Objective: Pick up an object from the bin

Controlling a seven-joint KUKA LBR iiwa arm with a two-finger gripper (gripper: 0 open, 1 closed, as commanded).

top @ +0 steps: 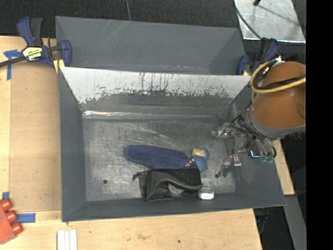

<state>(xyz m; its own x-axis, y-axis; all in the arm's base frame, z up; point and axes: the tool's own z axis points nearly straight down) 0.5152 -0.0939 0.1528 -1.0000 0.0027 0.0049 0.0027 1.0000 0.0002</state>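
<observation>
End effector (228,151) low at the right side of the bin (73,155), just beside the heap; its spread cannot be told. Nearest: beige-and-blue piece (199,157), blue pad (156,155), black pouch (169,184). Risk: these overlap, so a grasp may drag a neighbour or slip off.

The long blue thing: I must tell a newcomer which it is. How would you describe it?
In the grey metal bin, a small heap lies near the front wall, left of the tool. The long blue thing is its rearmost piece: rounded, dark blue, lying behind the black object.
</observation>
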